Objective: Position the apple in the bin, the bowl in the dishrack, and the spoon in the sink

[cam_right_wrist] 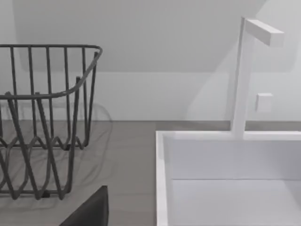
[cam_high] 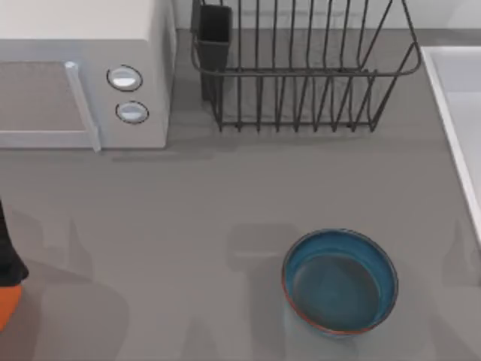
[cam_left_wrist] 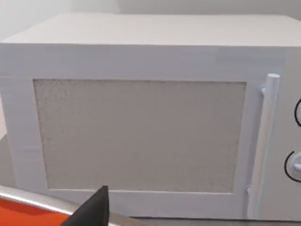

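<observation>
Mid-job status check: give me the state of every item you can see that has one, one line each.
bowl: upright on the table, empty, not yet in the rack.
dishrack: upright, nothing between its bars.
cutlery cup: standing at the rack's corner; contents cannot be seen.
microwave: door closed.
sink: the part of the basin in view is empty.
left gripper: facing the microwave door.
right gripper: near the sink's edge.

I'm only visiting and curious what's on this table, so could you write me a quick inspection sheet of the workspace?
Surface: grey table, bare around the things.
Job's things: teal bowl upright on the table near the front; dark wire dishrack at the back, holding nothing; white sink at the table's right edge.
Clutter: white microwave, door shut, back left.
Grippers: a dark tool part at the left wrist view's lower edge and another at the right wrist view's.
Cables: nothing seen.
Surroundings: pale wall; white faucet behind the sink.
</observation>
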